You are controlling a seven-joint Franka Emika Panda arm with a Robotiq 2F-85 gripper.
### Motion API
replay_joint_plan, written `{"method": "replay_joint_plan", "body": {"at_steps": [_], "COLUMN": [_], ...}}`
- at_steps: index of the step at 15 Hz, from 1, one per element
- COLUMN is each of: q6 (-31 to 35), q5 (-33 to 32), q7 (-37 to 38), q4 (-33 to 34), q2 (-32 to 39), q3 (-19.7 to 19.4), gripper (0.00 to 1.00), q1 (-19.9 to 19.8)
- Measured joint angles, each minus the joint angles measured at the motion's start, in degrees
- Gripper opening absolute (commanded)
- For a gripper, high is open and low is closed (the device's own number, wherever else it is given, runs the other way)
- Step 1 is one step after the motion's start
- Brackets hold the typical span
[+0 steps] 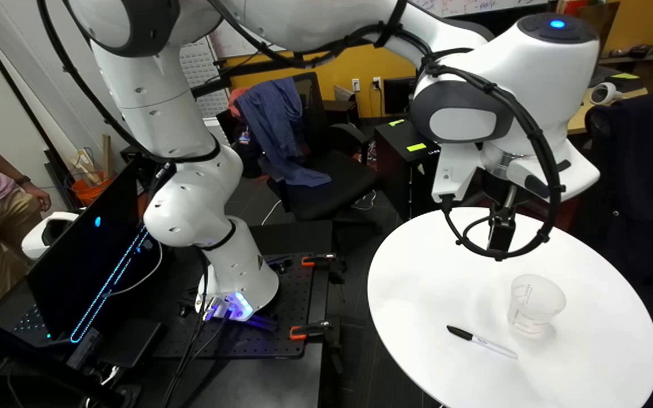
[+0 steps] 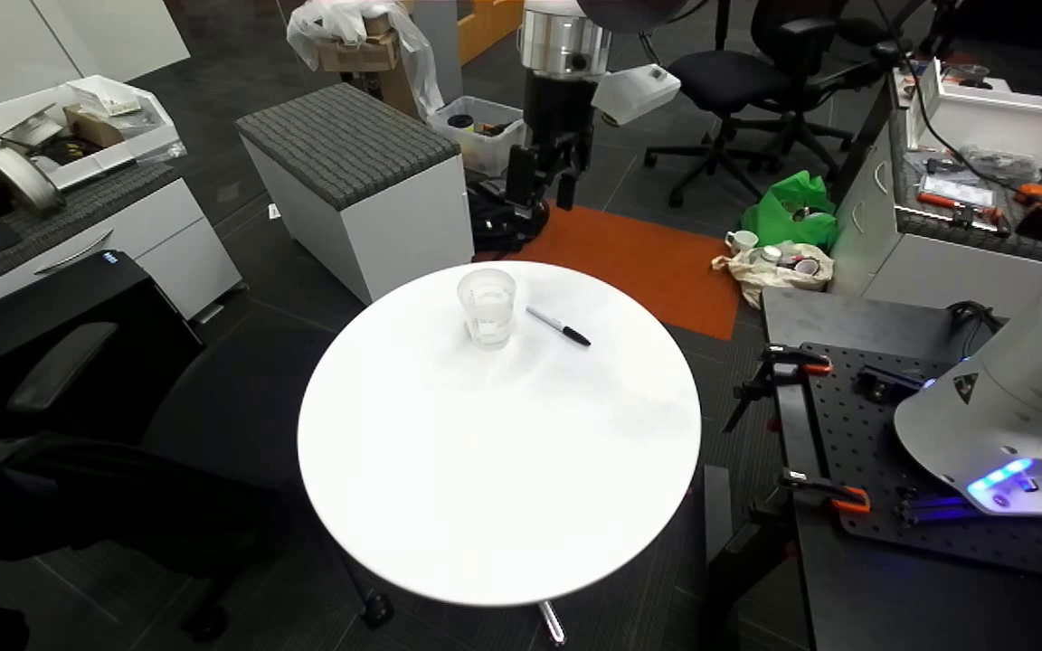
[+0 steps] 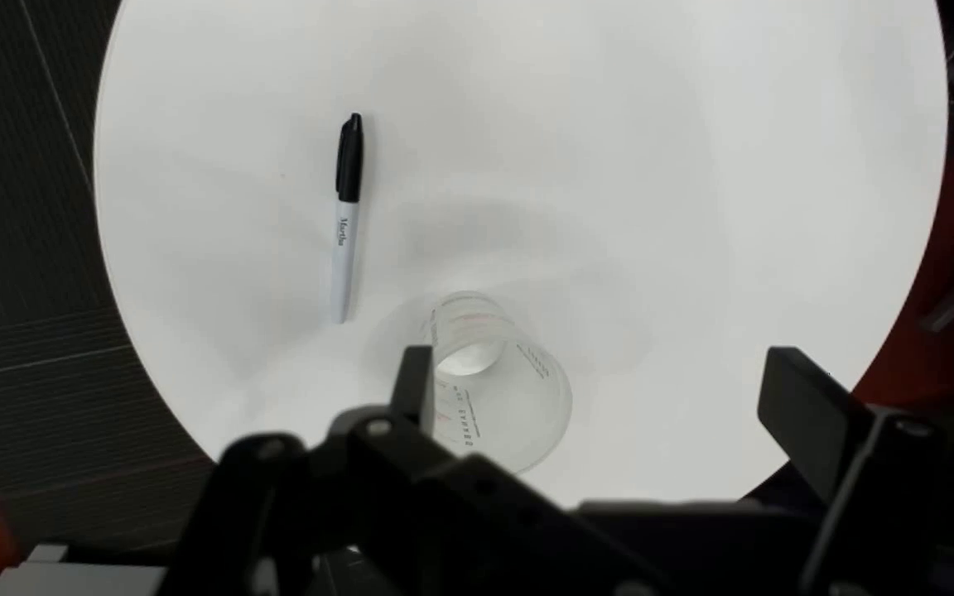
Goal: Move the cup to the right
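In the wrist view, the black gripper (image 3: 597, 377), fingers (image 3: 415, 387) apart, hides from us part of the clear plastic cup (image 3: 514, 401). In an exterior view, it stands upright on the round white table (image 1: 417, 283), near a black-and-white marker (image 1: 482, 341).

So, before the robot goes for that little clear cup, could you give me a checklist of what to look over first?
1. Gripper open: ok, its fingers stand wide apart.
2. Cup upright on the table: ok, in both exterior views.
3. Cup centred between the fingers: not ok, in the wrist view it shows toward one finger.
4. Marker apart from the cup: ok, a gap shows.
5. Which way counts as "right": cannot tell.
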Motion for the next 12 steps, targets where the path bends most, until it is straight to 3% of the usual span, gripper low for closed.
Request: {"method": "replay_joint_plan", "body": {"at_steps": [12], "q6": [0.0], "q5": [-1.0], "q7": [0.0], "q4": [-1.2], "q2": [-1.1], "q3": [-0.3], "gripper": [1.0], "q1": [0.6]}}
